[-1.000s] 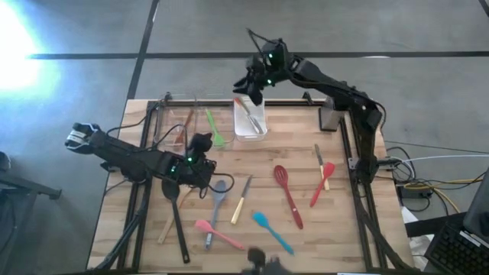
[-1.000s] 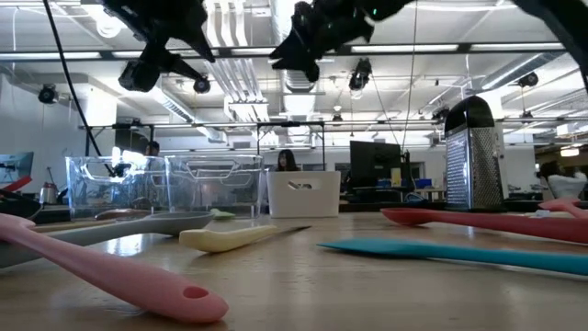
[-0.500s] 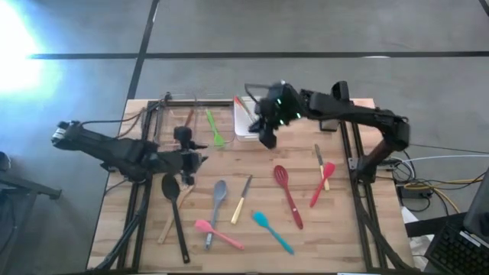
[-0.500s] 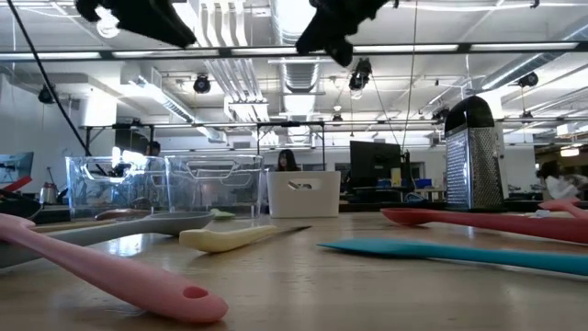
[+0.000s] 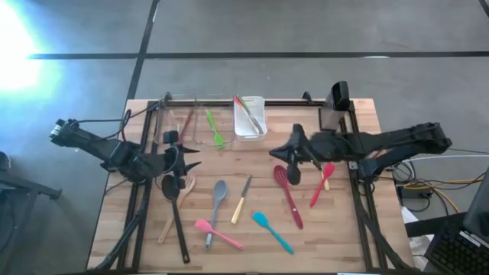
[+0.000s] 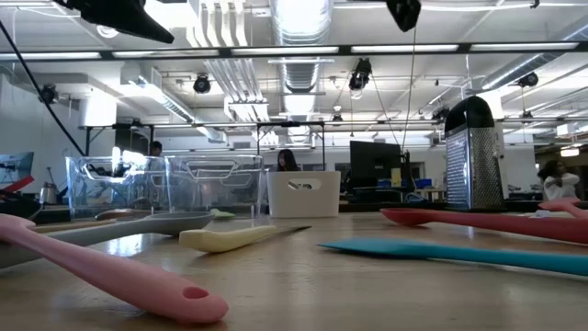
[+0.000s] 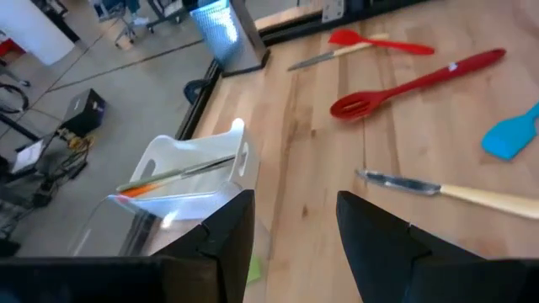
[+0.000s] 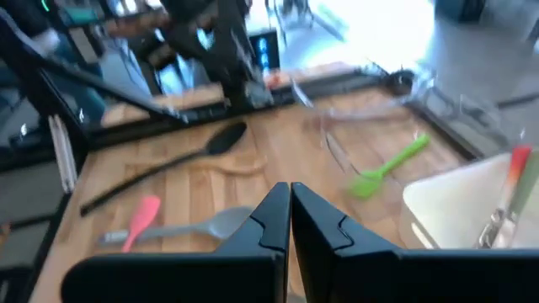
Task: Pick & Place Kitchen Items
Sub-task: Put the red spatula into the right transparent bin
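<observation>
Right gripper jaws together, empty, above red slotted spoon. Left gripper jaws apart, holding nothing. White bin contents hard to make out.

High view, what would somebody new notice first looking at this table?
Probably the bright utensils scattered over the wooden table: a red slotted spoon right of centre, a teal spatula and a pink spatula nearer the front. Next, the two dark arms reaching in from either side, the right gripper shut above the red spoon's head, the left gripper open near a black spoon.
</observation>
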Available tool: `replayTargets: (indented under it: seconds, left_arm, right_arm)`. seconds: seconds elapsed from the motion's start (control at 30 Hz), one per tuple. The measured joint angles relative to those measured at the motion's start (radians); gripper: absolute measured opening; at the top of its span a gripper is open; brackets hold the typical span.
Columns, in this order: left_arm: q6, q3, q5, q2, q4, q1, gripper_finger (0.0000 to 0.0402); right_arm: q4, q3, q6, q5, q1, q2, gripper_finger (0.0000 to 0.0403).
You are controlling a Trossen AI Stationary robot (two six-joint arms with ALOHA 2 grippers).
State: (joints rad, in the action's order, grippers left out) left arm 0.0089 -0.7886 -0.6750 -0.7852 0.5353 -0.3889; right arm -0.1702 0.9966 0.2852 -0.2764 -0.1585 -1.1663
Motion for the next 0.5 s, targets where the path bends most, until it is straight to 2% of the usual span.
replayTargets:
  seconds: [0.27, 0.5]
  left_arm:
    - [0.0, 0.123, 0.004, 0.07, -0.219, -0.035, 0.0172]
    - [0.005, 0.156, -0.033, 0.159, -0.248, -0.078, 0.0172]
  right_arm:
    - [0.187, -0.138, -0.003, -0.022, -0.109, 0.037, 0.0008]
    - [0.212, -0.168, -0.023, -0.191, -0.192, 0.032, 0.0008]
